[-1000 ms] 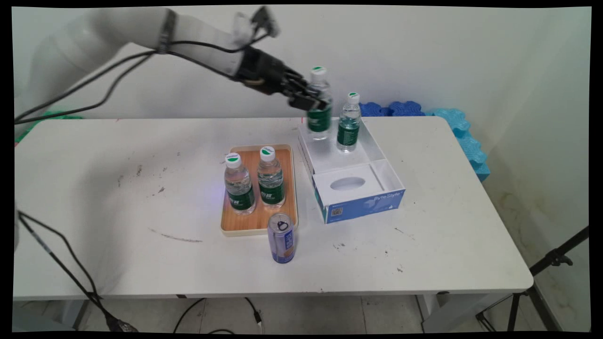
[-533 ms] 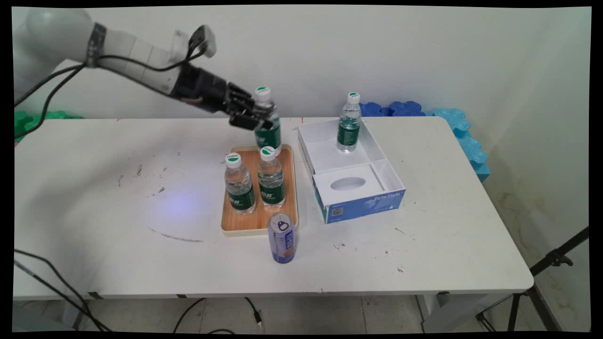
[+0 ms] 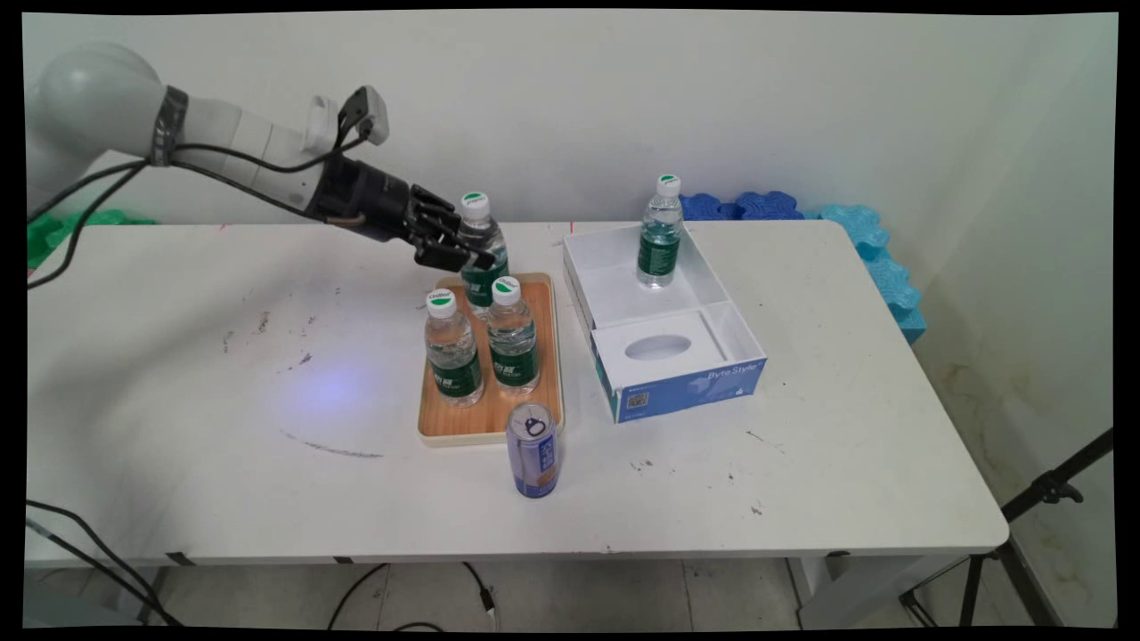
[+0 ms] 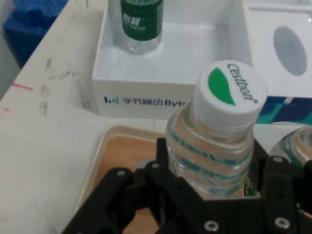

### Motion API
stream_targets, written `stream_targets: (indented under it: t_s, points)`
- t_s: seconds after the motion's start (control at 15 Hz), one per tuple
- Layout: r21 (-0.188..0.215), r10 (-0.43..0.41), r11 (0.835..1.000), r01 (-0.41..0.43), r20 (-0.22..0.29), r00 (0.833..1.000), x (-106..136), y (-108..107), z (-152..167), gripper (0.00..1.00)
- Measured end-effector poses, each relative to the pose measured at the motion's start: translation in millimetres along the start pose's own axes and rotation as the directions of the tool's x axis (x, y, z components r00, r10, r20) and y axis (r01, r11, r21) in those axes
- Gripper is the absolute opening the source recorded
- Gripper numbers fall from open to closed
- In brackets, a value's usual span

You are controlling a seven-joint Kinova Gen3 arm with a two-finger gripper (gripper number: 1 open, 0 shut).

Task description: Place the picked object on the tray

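Two bottles [image 3: 452, 349] stand on the wooden tray [image 3: 488, 418] in the main view, and the gripper [image 3: 459, 251] is clamped on a third bottle [image 3: 482, 240] over the tray's far end. Another bottle [image 3: 660, 231] sits in the white box [image 3: 659, 347], with a can [image 3: 533, 450] just off the tray's near edge.

Hand view: fingers [image 4: 165, 161] squeeze the held bottle [image 4: 214, 141] under its cap, tray [image 4: 105, 146] below.

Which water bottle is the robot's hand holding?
The gripper holds the bottle at the tray's far end. Two others stand free on the wooden tray, another in the white box.
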Motion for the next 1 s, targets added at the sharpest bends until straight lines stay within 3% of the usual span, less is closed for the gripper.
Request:
stream_targets:
  t_s: [1.0]
  points:
    - [-0.016, 0.009, 1.000, -0.009, 0.000, 1.000, -17, 2, 46, 0.00]
